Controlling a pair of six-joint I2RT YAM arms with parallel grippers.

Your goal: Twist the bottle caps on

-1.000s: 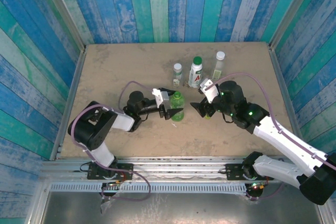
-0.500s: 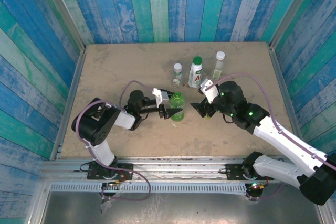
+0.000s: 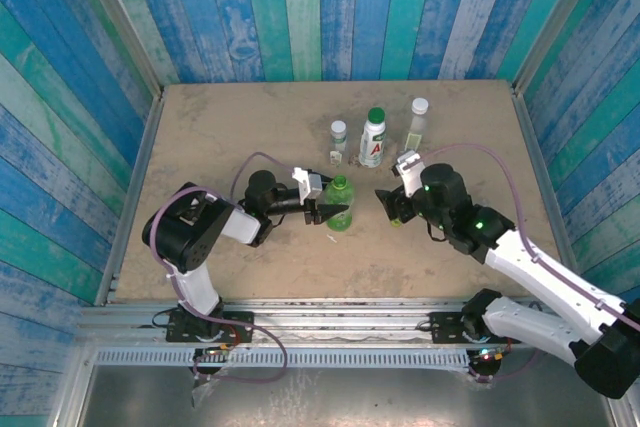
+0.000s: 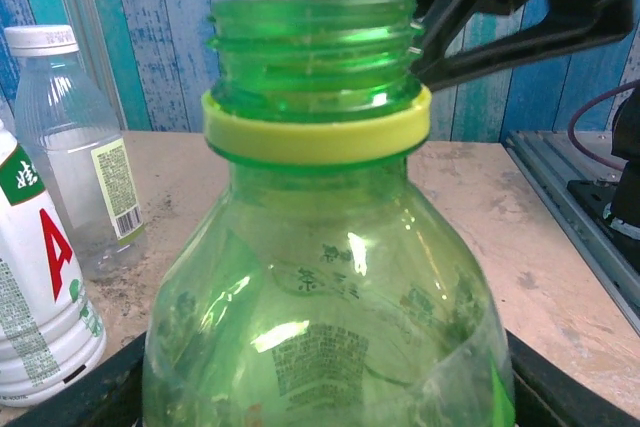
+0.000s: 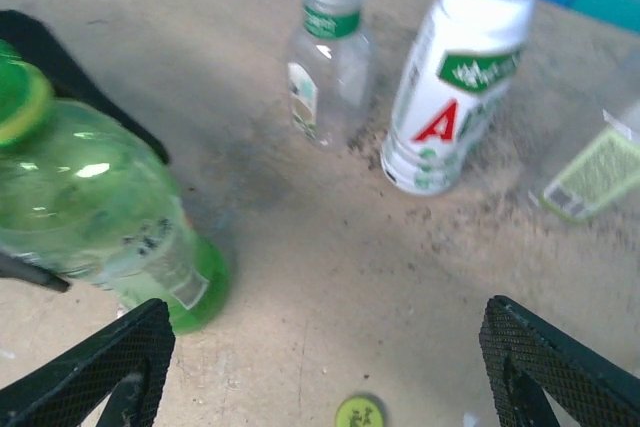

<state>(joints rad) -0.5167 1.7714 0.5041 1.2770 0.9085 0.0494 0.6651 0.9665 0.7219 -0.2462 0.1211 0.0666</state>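
Green bottle [image 3: 339, 205]: standing upright near the middle of the tabletop [image 3: 220, 127], its neck open and its threads showing bare above a yellow-green ring.
Yellow-green cap [image 5: 360, 412]: lying flat on the tabletop near the bottle's 3 o'clock side, not yet picked up.
Left hand [image 3: 328, 213]: reaching in from 9 o'clock and grasping the bottle high on its body, one finger on each side.
Right hand [image 5: 325, 312]: hanging released and empty over the cap, fingers spread wide.
Other bottles: short clear bottle [image 3: 338, 142], white bottle [image 3: 373, 137] and tall clear bottle [image 3: 417, 122] are standing at 12 to 1 o'clock, all already wearing caps.
Risk: the cap is small and flat, so closing fingers may be flicking it away or pinching it tilted, and a tilted cap risks cross-threading. The thin bottle may also be twisting in the high grip.
Change: a second ago the left fingers were gaping beside the bottle, and now they are closing on it. The right wrist is drifting slightly toward 3 o'clock.
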